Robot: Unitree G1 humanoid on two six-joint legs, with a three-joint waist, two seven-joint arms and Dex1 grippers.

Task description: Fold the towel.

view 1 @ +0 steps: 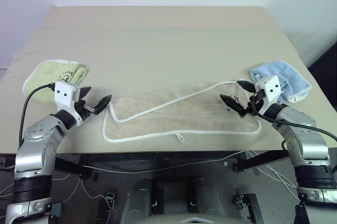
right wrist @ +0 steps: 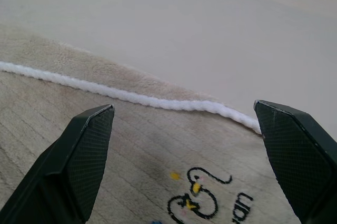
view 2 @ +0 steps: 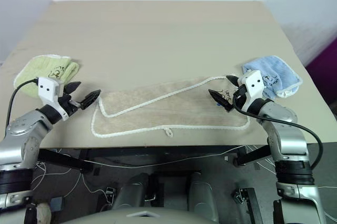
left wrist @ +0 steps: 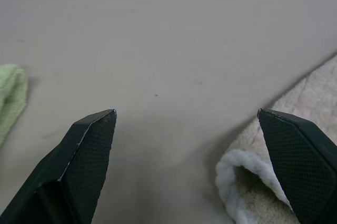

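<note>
The long beige terry towel with white corded edging (view 1: 179,116) stretches crosswise between the wide-open, empty left gripper (view 1: 98,102) and right gripper (view 1: 236,94), one at each short end.

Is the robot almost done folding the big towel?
Partly. The beige towel already lies doubled lengthwise, one corded edge running across its top. Right now the left claw and right claw hang open at its two ends, holding nothing. Grabbing and further folding remain.

Beige white-corded towel (view 1: 179,114), folded lengthwise, flat near table's front edge.
</note>
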